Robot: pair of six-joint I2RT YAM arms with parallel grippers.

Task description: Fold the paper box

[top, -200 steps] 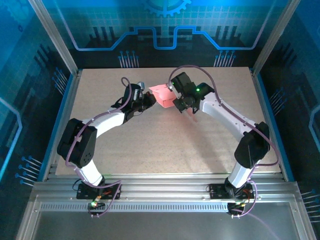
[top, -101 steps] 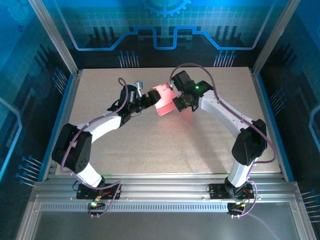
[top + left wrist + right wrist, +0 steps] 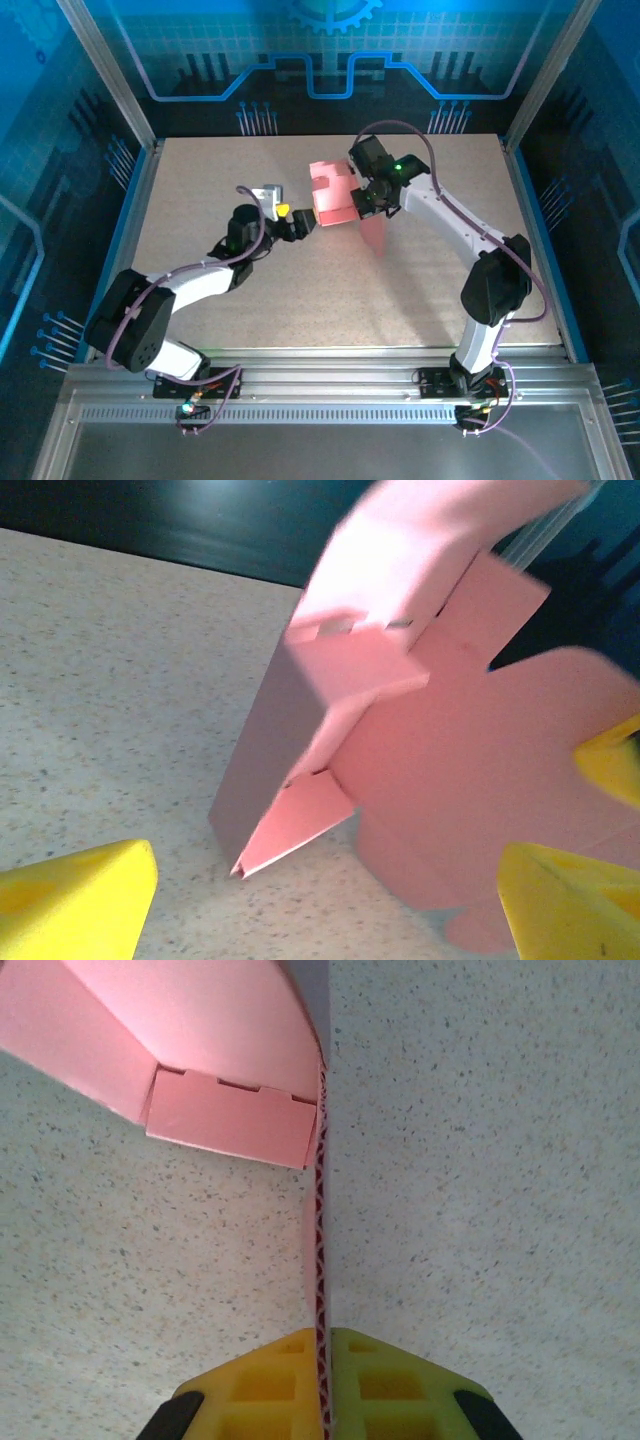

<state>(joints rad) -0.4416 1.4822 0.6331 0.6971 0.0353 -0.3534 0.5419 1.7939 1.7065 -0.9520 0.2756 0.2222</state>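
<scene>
One paper box [image 3: 335, 198] panel pinched by right gripper [image 3: 322, 1350] — left gripper [image 3: 325, 880] gapes.

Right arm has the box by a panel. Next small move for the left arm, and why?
Probably ease the open left gripper forward to press the loose lower flap inward. The right gripper is clamped on a panel of the paper box, and that flap hangs unfolded just ahead.

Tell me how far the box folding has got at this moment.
Partly done: the paper box has a side wall folded up and a flap bent over it. In hand: the right gripper is shut on a panel edge, holding the box upright; the left gripper is open beside it. Left: a loose lower flap and unclosed end flaps.
</scene>
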